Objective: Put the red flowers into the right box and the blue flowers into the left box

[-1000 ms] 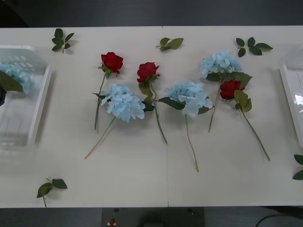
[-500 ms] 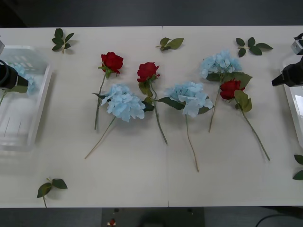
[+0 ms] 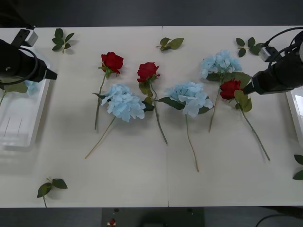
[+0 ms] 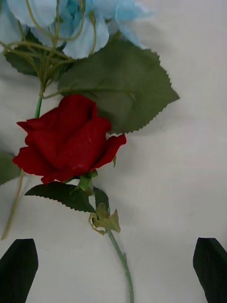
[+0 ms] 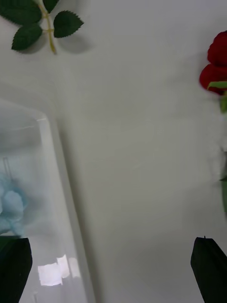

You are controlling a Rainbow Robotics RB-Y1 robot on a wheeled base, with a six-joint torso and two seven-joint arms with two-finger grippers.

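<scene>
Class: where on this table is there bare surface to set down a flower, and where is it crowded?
Bare: the near table strip below the stem ends, and the gap between the left box and the leftmost red rose. Crowded: the middle row, where blue hydrangeas and roses overlap.

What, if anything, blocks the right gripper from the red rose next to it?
Nothing lies between them. The open right gripper sits right beside the rightmost red rose, whose stem lies bare between the fingers. A hydrangea leaf and blue hydrangea crowd its far side only.
</scene>
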